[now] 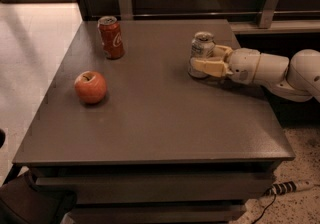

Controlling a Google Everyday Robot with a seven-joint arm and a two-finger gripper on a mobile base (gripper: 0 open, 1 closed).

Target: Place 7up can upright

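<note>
The 7up can [202, 48], silver-grey with a white label, stands upright on the dark grey table [165, 118] at its back right. My gripper [201, 59] reaches in from the right on a white arm [272, 70]. Its cream fingers [207, 66] sit on either side of the can's lower half, one in front and one behind, opening to let it go. The can's base rests on the tabletop.
A red cola can [111, 37] stands upright at the back left. A red apple [90, 87] lies on the left side. A wooden wall with metal brackets [270, 3] runs behind the table. A power strip [290, 187] lies on the floor at the front right.
</note>
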